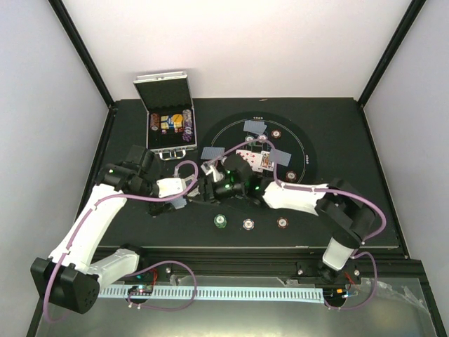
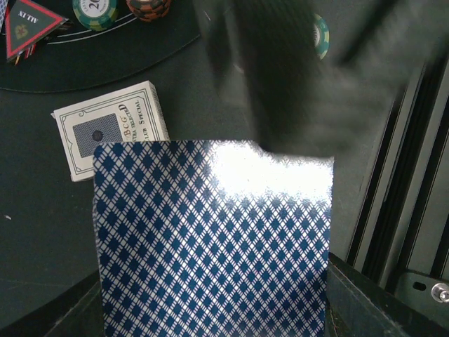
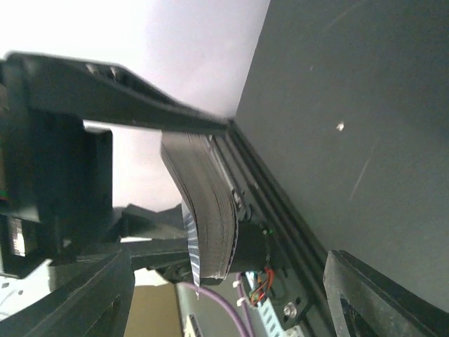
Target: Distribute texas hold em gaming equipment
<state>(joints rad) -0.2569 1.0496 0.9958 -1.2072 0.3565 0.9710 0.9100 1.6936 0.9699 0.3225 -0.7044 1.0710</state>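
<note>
The left gripper [image 1: 202, 188] clamps the blue-backed card deck [image 2: 210, 246] by the near edge of the round mat [image 1: 295, 140], presenting it to the right gripper [image 1: 226, 187]; that one's jaws stand wide and empty, likely ready to draw 1 card for dealing.

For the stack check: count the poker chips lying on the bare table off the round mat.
3, in a row nearest the arms: round green poker chip left, white chip middle, brown-red chip right. The arms may hide more.
</note>
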